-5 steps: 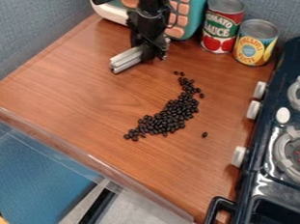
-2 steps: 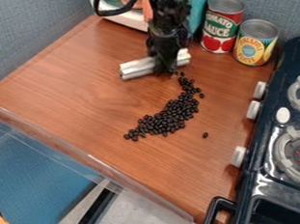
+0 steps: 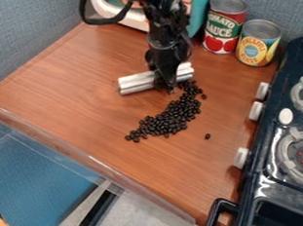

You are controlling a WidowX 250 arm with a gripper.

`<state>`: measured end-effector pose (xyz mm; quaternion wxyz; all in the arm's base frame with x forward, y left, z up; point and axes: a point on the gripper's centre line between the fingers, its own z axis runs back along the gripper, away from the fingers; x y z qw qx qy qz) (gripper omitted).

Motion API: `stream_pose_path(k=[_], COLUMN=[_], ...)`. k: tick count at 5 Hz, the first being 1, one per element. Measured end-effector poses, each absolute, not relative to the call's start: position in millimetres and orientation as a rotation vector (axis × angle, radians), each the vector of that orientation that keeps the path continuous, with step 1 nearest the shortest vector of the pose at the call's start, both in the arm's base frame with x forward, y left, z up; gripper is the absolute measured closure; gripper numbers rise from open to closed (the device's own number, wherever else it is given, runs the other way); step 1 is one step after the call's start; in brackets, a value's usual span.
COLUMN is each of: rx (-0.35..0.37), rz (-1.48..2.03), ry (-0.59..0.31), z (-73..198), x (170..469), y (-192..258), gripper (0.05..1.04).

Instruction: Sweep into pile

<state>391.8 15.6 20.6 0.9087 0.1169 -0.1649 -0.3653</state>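
Observation:
The black gripper [image 3: 164, 83] hangs over the upper middle of the wooden counter, shut on a white ribbed bar [image 3: 136, 82] that sticks out to both sides of it. Dark beans [image 3: 170, 117] lie in a curved band that runs from just below the bar's right end down to the lower left. The bar's right part is right at the band's upper end and hides some of that counter; whether it touches beans, I cannot tell. One stray bean [image 3: 207, 136] lies apart, right of the band.
Behind the arm stands a teal and white toy appliance [image 3: 200, 11]. A tomato sauce can [image 3: 224, 25] and a yellow can [image 3: 257, 43] are at the back right. The dark toy stove [image 3: 269, 142] borders the counter's right side, and a clear-edged rim [image 3: 92, 160] runs along the front.
The gripper has moved right and toward the front with the bar, which has turned to lie more crosswise and now reaches the top of the bean band.

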Motion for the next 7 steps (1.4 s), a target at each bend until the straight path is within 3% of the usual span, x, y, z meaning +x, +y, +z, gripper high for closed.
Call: stream_pose_path(k=[4,5,7], rx=[0.230,0.227,0.224], rz=[-0.820,-0.803,-0.674], ry=[-0.347,-0.379,-0.439], z=[22,34,71], x=[361,361,377], y=[-18,-16,36], gripper=[0.704,0.704,0.704])
